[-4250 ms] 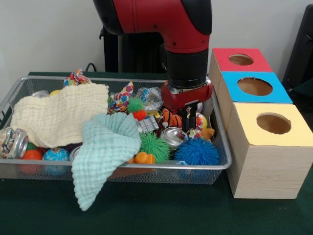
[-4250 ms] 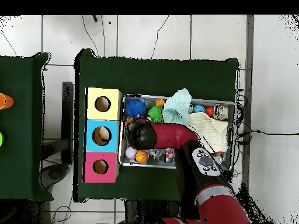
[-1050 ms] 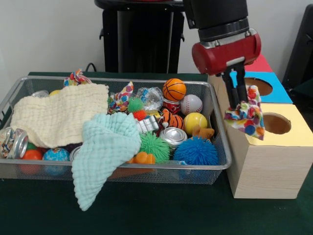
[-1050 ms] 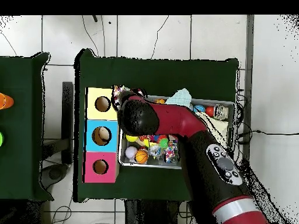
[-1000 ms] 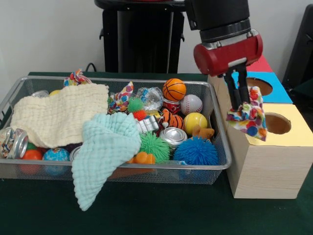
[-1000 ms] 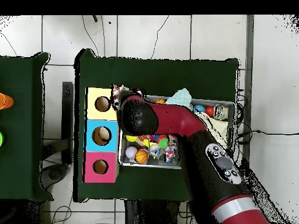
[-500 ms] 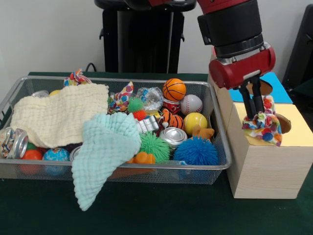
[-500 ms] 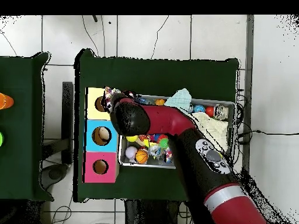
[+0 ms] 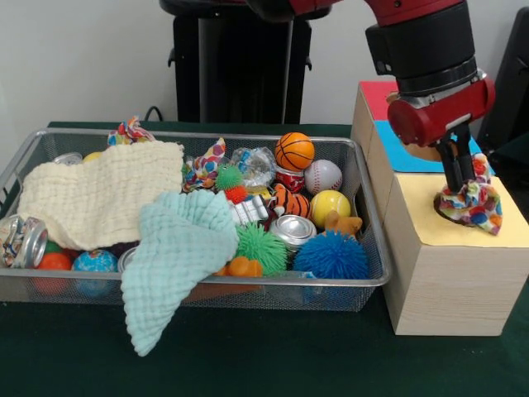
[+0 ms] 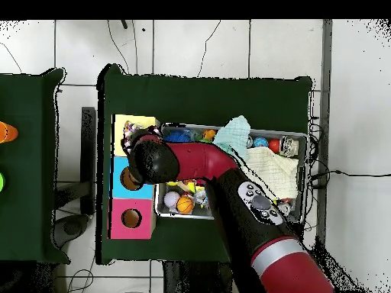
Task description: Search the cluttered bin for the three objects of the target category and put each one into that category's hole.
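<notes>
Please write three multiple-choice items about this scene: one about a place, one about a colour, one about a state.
1. Where is the fabric bundle held?
A. over the yellow box top
B. inside the wire tray
C. on the green table

2. What colour is the cloth hanging over the tray's front edge?
A. red
B. mint green
C. black

3. What is the state of the gripper?
A. open and empty
B. shut on the bundle
C. out of view

Answers: 1 A, the bundle sits at the yellow box's hole; 2 B, its pale green corner droops outside; 3 B, the fingers pinch the bundle.
</notes>
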`<state>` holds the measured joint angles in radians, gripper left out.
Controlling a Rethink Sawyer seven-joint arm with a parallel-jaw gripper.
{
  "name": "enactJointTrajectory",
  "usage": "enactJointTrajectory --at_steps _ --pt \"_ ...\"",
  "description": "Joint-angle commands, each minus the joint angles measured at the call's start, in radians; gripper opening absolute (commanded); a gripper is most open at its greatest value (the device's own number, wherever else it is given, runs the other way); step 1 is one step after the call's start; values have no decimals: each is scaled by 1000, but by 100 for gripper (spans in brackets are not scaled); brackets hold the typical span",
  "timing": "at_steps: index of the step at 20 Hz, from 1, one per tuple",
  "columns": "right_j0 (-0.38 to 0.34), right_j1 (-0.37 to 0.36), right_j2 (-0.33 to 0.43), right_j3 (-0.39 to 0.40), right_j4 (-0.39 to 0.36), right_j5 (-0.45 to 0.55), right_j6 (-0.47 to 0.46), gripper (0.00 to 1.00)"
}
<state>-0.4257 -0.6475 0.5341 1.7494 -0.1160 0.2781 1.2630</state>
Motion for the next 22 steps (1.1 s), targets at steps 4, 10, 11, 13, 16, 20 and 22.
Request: enactJointTrajectory --at_steps 4,10,11,13,16,20,22 --pt "26 41 -17 48 0 72 139 0" --pt "76 38 -100 9 -5 99 151 0" --pt "87 35 -118 6 4 81 175 0" --pt "111 37 -148 -9 8 77 190 0" --pt "136 30 -183 -14 5 52 198 0" --pt "163 31 -224 -41 2 48 195 0" --pt "171 31 -238 -48 0 46 191 0"
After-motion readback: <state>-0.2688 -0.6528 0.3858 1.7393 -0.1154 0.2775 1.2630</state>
